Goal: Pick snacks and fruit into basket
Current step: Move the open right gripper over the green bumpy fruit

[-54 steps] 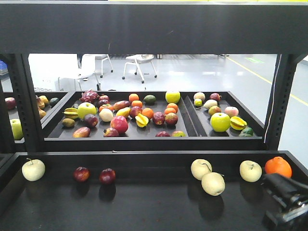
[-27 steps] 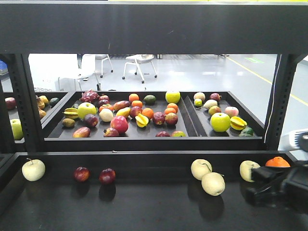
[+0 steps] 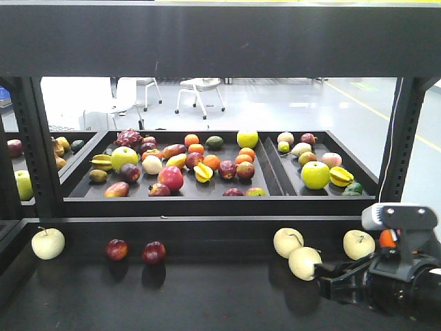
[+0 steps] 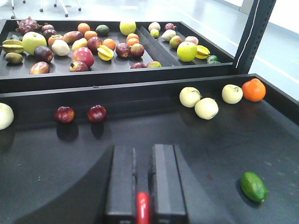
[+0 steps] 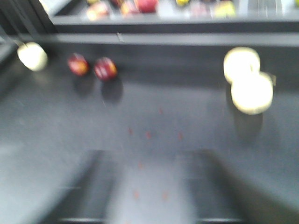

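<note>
No snacks, no large bumpy green fruit and no basket show in any view. My left gripper (image 4: 142, 150) hovers low over the black shelf floor, its two black fingers nearly together with nothing between them. My right gripper (image 3: 329, 283) reaches in from the lower right and points left, just below a pale round fruit (image 3: 304, 263). In the blurred right wrist view its fingers (image 5: 100, 177) stand wide apart over bare floor, and nothing is held.
On the black lower shelf lie two red apples (image 3: 117, 249), pale round fruits (image 3: 47, 243), an orange (image 4: 253, 89) and a small dark green fruit (image 4: 253, 186). Behind a raised lip (image 3: 220, 224) are trays (image 3: 272, 176) of mixed fruit. Black posts (image 3: 396, 145) flank the shelf.
My right arm has swung left from the lower right corner into full view, now covering the orange and reaching up to the pale fruits. The fruits have not moved.
</note>
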Robot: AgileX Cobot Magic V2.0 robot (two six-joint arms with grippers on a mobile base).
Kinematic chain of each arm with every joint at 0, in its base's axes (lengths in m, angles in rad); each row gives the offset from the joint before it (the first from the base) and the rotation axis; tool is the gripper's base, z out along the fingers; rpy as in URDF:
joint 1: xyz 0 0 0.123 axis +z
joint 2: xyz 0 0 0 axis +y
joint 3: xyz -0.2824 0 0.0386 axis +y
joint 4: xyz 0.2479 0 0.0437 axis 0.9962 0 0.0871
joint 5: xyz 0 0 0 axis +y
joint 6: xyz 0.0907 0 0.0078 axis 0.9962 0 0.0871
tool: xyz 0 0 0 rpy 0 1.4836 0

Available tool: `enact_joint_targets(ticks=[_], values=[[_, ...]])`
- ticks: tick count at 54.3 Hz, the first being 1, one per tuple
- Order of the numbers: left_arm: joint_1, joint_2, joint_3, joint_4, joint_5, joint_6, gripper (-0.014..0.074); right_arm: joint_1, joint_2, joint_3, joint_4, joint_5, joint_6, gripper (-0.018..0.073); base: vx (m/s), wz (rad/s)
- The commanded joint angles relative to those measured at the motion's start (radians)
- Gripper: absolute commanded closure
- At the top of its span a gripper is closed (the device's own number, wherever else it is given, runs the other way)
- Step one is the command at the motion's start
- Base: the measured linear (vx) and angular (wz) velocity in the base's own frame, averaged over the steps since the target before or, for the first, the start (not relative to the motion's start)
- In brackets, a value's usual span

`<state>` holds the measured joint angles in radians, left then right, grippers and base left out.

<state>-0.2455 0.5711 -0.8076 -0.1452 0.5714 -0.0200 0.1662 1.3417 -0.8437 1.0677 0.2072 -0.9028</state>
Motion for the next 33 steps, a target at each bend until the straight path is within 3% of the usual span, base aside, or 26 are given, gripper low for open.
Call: enact_joint_targets(ticks=[1,16,33], values=[[-0.004,-0.001,-0.024,-0.014,-0.088,-0.002,0.0605,-0.004,0.013,-0.038,0.015,-0.066,0.037,-0.0095,0.0,0.0],[-0.004,-0.001,-0.024,-0.014,-0.088,-0.002,0.0605,-0.006,0.143,-0.098,0.012,-0.014,0.098,-0.0085,0.0,0.0],[-0.004,-0.001,-0.024,-0.014,-0.088,-0.002,0.0605,-0.116,0.293,-0.141,0.009,0.107,0.144,-0.0064,0.0,0.0]])
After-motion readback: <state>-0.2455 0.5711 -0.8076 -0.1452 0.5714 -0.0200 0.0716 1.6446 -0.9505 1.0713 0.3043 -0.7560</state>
